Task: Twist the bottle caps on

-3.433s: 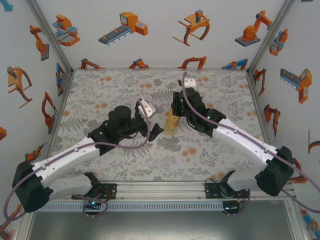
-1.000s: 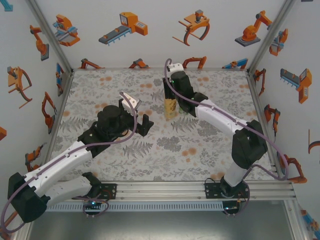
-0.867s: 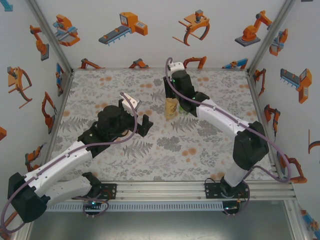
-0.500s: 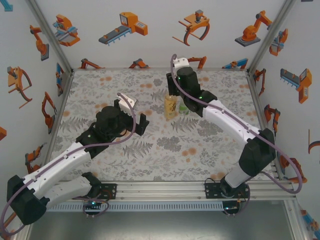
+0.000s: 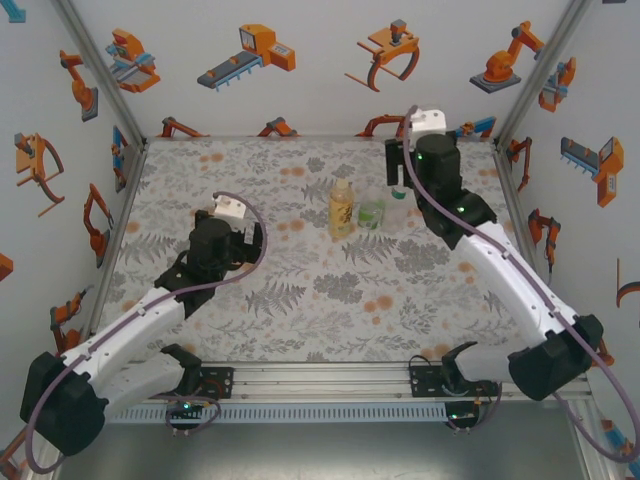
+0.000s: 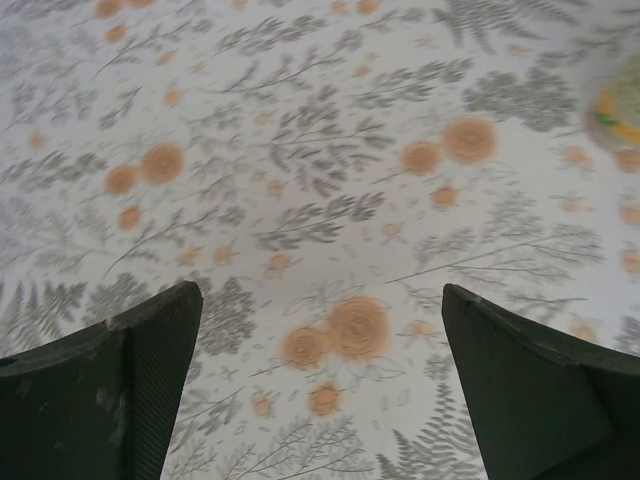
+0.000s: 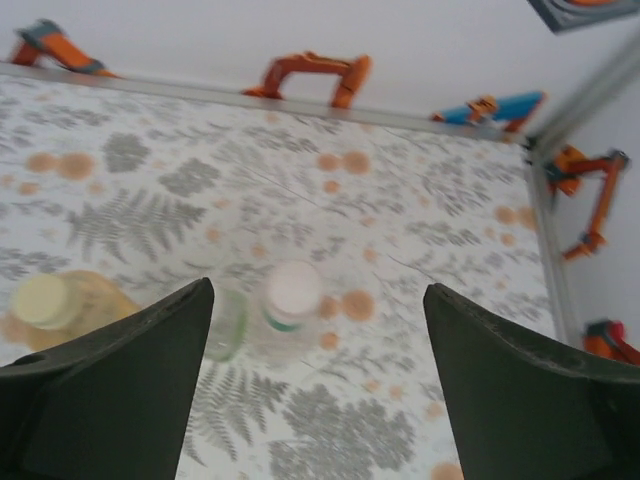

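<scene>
Three bottles stand side by side at the middle back of the table. The amber one [image 5: 342, 210] carries a pale cap [image 7: 42, 299]. To its right stands the squat green-tinted one [image 5: 371, 214]; its top [image 7: 228, 322] is blurred. The clear bottle [image 5: 397, 204] wears a white cap [image 7: 294, 285]. My right gripper [image 7: 317, 288] hangs open above them, holding nothing, with the clear bottle between its fingers in the right wrist view. My left gripper [image 6: 320, 290] is open over bare patterned cloth, well left of the bottles. The amber bottle's edge [image 6: 620, 112] shows at the far right of the left wrist view.
The flowered tablecloth [image 5: 300, 300] covers the whole table. White walls with robot stickers close the back and sides, and metal posts [image 5: 535, 70] stand at the back corners. The back wall edge [image 7: 250, 95] runs just behind the bottles.
My right gripper has opened, let go of the amber bottle and moved up and to the right. The left arm has drawn back to the left, away from the bottles.
</scene>
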`<control>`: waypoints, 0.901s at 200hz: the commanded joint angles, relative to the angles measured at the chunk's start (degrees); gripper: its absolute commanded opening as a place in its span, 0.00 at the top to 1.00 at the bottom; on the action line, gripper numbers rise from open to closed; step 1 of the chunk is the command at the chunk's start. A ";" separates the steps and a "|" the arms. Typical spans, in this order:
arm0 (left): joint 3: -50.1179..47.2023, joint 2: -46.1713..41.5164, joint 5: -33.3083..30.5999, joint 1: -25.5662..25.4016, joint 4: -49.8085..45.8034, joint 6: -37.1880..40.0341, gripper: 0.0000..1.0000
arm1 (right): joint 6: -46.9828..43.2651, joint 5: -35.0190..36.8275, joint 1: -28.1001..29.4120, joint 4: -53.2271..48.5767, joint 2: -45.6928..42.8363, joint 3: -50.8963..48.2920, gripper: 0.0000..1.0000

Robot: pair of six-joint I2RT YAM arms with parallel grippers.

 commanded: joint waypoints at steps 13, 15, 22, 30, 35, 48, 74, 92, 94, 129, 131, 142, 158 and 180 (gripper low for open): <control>-4.30 1.77 -9.09 4.15 6.30 0.53 0.03 | 1.62 2.58 -6.11 -2.11 -5.10 -9.13 0.01; -4.59 1.78 -9.19 4.56 6.54 0.49 0.03 | 1.81 2.58 -6.51 -2.05 -5.38 -9.70 0.01; -5.38 2.03 -9.57 5.58 7.50 0.19 0.03 | 2.74 2.90 -8.25 -1.64 -6.31 -12.00 0.01; -6.42 2.41 -9.52 6.68 8.48 0.38 0.03 | 3.92 2.74 -10.75 -0.77 -7.26 -14.92 0.01; -7.16 2.76 -9.25 7.37 9.49 0.85 0.03 | 4.52 2.32 -12.30 0.04 -7.73 -16.75 0.01; -8.48 4.20 -8.88 8.87 11.60 2.58 0.03 | 5.37 1.30 -15.75 2.88 -9.06 -21.95 0.01; -9.74 7.58 -5.59 12.65 15.04 4.18 0.03 | 3.71 -2.91 -20.10 10.22 -10.90 -32.10 0.01; -12.13 9.19 -1.28 14.86 21.26 5.53 0.03 | 1.07 -4.10 -21.12 19.89 -11.72 -40.35 0.01; -12.41 9.28 -0.76 15.07 22.08 5.59 0.03 | 0.92 -4.32 -21.36 21.05 -11.74 -41.21 0.01; -16.44 12.31 7.81 21.72 32.55 4.33 0.03 | 1.69 -6.06 -24.73 36.04 -9.24 -50.85 0.01; -16.52 12.61 8.26 22.17 33.23 4.04 0.03 | 1.87 -6.04 -24.83 36.78 -8.95 -51.08 0.01; -16.29 13.32 9.34 23.78 33.57 3.40 0.03 | 2.98 -6.27 -25.52 41.44 -6.98 -52.65 0.01; -17.29 14.46 12.09 26.14 38.00 2.95 0.03 | 4.09 -6.80 -26.44 48.22 -3.62 -54.49 0.01; -17.23 16.50 15.92 28.74 41.01 2.21 0.03 | 5.07 -7.62 -27.51 54.11 1.24 -54.82 0.01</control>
